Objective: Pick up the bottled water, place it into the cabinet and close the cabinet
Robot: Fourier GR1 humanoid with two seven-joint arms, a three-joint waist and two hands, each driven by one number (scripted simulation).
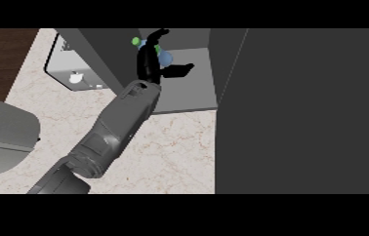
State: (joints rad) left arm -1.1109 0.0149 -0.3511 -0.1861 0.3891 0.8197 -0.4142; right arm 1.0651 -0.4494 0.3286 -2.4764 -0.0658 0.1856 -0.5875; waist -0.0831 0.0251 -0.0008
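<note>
Beige marbled counter carries an open grey cabinet; its dark door stands right of the fingers. Left hand reaches inside the cabinet, fingers spread open beside the bottled water, green cap uppermost.

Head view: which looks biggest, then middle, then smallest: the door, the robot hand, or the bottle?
1. door, though it stands nearest the camera, which helps it look big
2. robot hand
3. bottle, but the robot hand hides most of it, so these two are unsure
</note>
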